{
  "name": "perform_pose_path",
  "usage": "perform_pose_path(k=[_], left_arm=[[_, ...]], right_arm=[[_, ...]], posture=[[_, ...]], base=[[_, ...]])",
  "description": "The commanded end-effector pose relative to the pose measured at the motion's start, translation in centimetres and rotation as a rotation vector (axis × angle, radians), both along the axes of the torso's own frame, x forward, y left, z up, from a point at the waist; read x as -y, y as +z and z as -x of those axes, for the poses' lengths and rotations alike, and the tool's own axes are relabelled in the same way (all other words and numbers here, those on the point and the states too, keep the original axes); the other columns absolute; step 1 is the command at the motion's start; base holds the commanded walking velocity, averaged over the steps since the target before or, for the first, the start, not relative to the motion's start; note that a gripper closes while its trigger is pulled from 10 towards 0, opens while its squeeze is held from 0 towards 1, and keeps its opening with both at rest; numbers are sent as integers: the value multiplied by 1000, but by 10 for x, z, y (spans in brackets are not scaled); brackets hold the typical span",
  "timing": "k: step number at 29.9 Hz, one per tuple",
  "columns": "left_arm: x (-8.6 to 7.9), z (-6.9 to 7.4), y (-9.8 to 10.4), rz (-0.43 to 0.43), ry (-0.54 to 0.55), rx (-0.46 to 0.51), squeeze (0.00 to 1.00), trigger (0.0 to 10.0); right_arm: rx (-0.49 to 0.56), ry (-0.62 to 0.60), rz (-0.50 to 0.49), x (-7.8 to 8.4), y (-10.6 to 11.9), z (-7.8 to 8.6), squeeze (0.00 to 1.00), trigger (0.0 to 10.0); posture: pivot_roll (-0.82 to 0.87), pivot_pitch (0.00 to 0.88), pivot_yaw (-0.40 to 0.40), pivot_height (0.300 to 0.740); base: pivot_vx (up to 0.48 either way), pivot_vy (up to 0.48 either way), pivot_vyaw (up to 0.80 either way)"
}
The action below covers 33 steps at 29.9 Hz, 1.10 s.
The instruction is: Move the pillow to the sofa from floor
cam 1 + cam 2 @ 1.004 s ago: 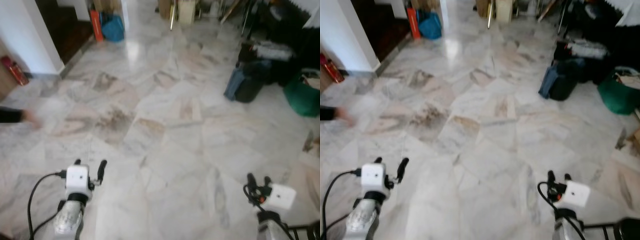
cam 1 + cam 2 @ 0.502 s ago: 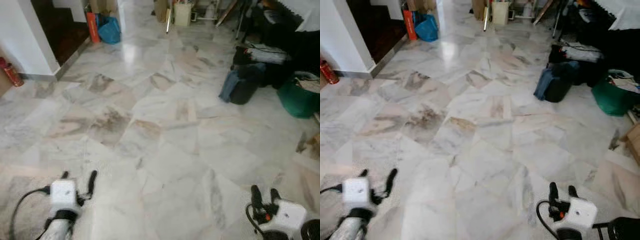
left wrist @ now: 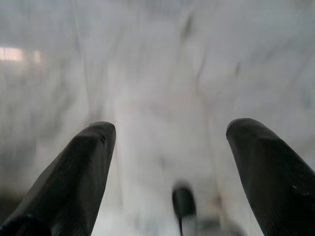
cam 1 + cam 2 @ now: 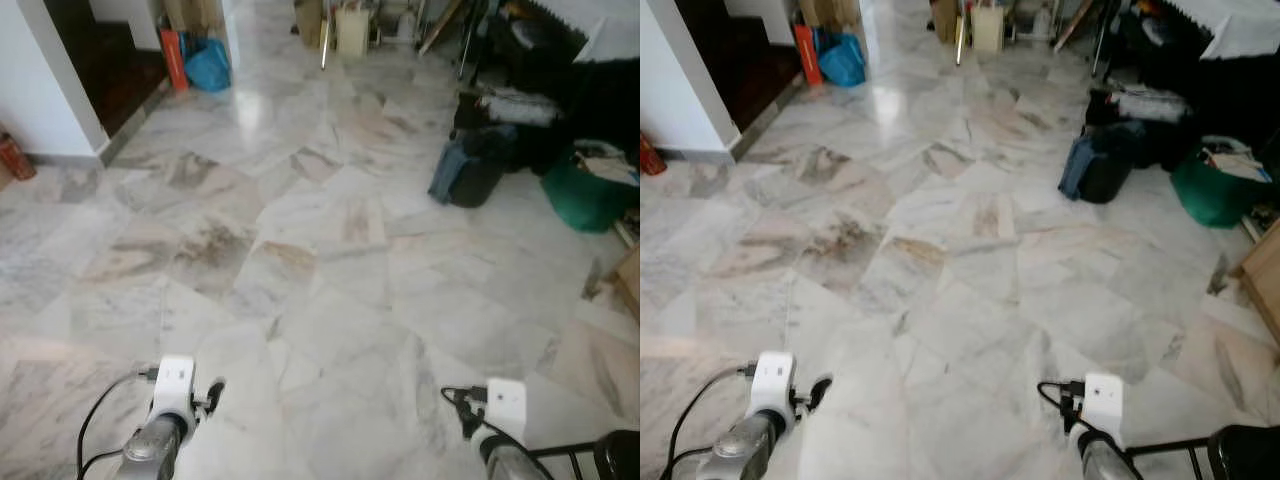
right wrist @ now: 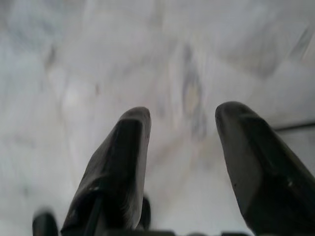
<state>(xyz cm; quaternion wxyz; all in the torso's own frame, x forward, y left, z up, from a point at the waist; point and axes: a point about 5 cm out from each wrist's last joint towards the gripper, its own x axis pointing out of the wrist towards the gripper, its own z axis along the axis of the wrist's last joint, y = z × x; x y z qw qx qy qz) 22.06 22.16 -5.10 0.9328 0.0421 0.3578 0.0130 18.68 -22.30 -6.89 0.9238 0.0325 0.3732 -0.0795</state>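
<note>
Marble floor (image 4: 320, 280) stretches ahead of me. My left gripper (image 4: 195, 392) hangs low at the bottom left of the eye views. In the left wrist view its fingers (image 3: 74, 172) stand wide apart over bare, blurred floor, holding nothing. My right gripper (image 4: 478, 402) hangs low at the bottom right. In the right wrist view its fingers (image 5: 123, 157) are also spread, with only floor between them. A dark piece of furniture (image 4: 560, 60) with a white cloth (image 4: 1240, 25) on it stands at the far right.
A dark blue bag (image 4: 470, 170) and a green bag (image 4: 585, 190) lie on the floor at right. A blue bag (image 4: 208, 65) and an orange item (image 4: 172, 55) sit by a dark doorway (image 4: 110, 50). A white wall corner (image 4: 50, 90) and a red extinguisher (image 4: 8, 157) are at left.
The whole view has shifted as I move, and both arms sit lower in the picture. A person's hand seen at the left edge a second ago has gone.
</note>
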Motion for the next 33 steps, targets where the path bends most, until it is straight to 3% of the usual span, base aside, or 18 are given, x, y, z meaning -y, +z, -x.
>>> perform_pose_path(k=[1, 6, 13, 21, 33], left_arm=[[0, 19, -15, -15, 6, -115, 0, 10000], [1, 26, -19, 11, 56, -126, 0, 10000], [0, 24, -19, 14, 69, -134, 0, 10000], [1, 25, -19, 30, 62, -129, 0, 10000], [-1, 32, -23, 23, 52, -167, 0, 10000]], right_arm=[[-120, 32, -22, -7, -14, 21, 0, 10000], [-149, -54, -52, -5, -21, 37, 0, 10000], [-195, -36, -55, -4, -27, 52, 0, 10000], [-185, -24, -78, -22, -28, 45, 0, 10000], [-200, 3, -83, -25, -29, 46, 0, 10000]], posture=[[88, 0, -23, 740], [71, 0, -14, 740], [71, 18, -6, 740], [74, 20, -3, 740], [79, 25, -6, 740]], base=[[0, 0, 0], [0, 0, 0], [0, 0, 114], [0, 0, 800], [0, 0, 800]])
